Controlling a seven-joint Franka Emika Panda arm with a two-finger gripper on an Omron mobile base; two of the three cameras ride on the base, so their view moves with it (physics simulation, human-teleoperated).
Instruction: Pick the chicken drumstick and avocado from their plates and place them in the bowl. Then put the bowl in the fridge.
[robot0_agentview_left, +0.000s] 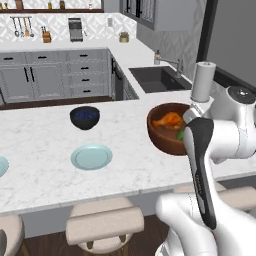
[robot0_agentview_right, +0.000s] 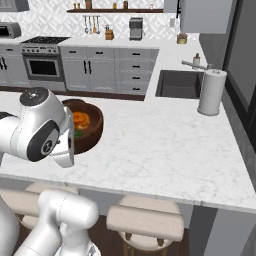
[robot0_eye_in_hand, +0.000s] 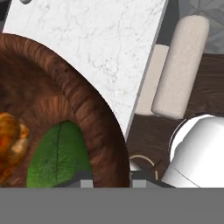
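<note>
Drumstick (robot0_agentview_left: 168, 120), avocado (robot0_eye_in_hand: 59, 155) in bowl (robot0_agentview_left: 159, 136) above counter (robot0_agentview_left: 45, 145).

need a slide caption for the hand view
Gripper shut on the rim of the wooden bowl, with the avocado and chicken drumstick inside, at the counter edge.

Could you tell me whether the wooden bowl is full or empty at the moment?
Not empty: the bowl holds the chicken drumstick and the avocado, both seen inside its rim.
</note>
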